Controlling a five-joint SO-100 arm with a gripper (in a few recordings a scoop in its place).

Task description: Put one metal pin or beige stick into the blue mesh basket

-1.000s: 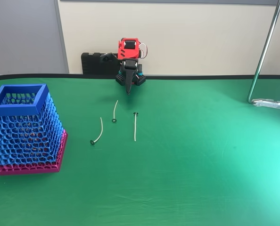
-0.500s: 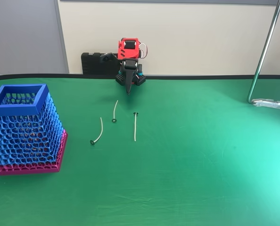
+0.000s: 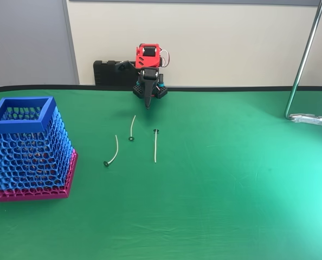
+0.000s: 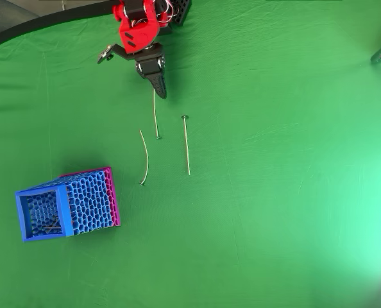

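The straight beige pin [image 3: 155, 146] [image 4: 186, 145] with a small dark head lies loose on the green cloth near the middle. At the left stands the blue mesh basket [image 3: 20, 126] [image 4: 88, 202], upright on its magenta base, far from the pin. My gripper [image 3: 147, 103] [image 4: 160, 90] hangs at the back of the table under the red arm, its dark fingers pointing down at the cloth and shut with nothing in them. It sits behind the pin and apart from it.
Two curved pale pins [image 3: 131, 127] [image 3: 115, 151] with dark heads lie left of the straight one, between it and the basket. A black box [image 3: 108, 73] stands behind the arm. A metal pole [image 3: 304, 59] with a clamp foot rises at the right.
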